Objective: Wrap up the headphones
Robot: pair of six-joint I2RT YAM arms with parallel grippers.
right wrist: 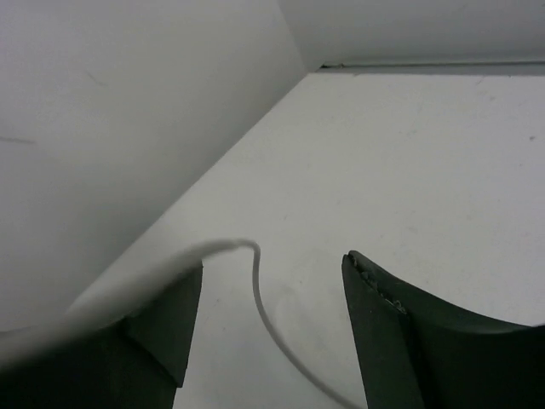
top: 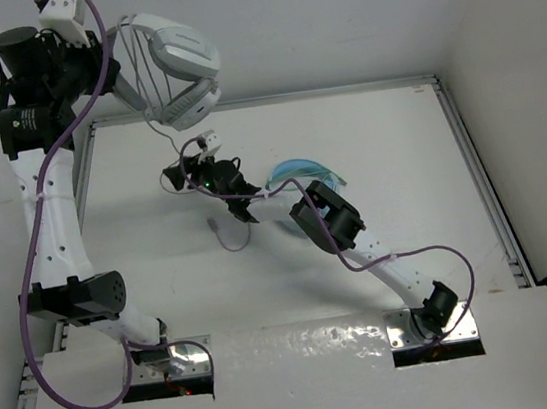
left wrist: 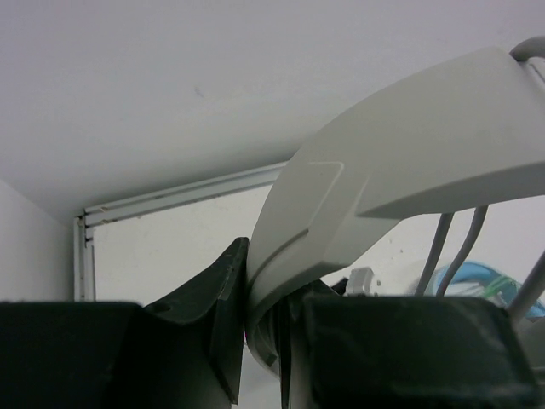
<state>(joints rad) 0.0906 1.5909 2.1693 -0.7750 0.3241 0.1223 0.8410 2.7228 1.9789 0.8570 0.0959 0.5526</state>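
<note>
Headphones (top: 179, 61), white-grey, are hanging clamped in your left claw (left wrist: 260, 324), cable (right wrist: 258, 298) trailing through your wide-spread right claw (right wrist: 272, 264).

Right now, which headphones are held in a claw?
The white-and-grey headphones, gripped by the left claw; the light blue bowl lies on the table, ungripped.

Far left: white-and-black left arm (top: 53, 218) reared up tall, black left gripper (left wrist: 266, 285) clamped on white-and-grey over-ear headphones (left wrist: 409, 153). White right arm (top: 387, 262) stretched low toward table centre, black right gripper (right wrist: 272, 281) fingers parted.
</note>
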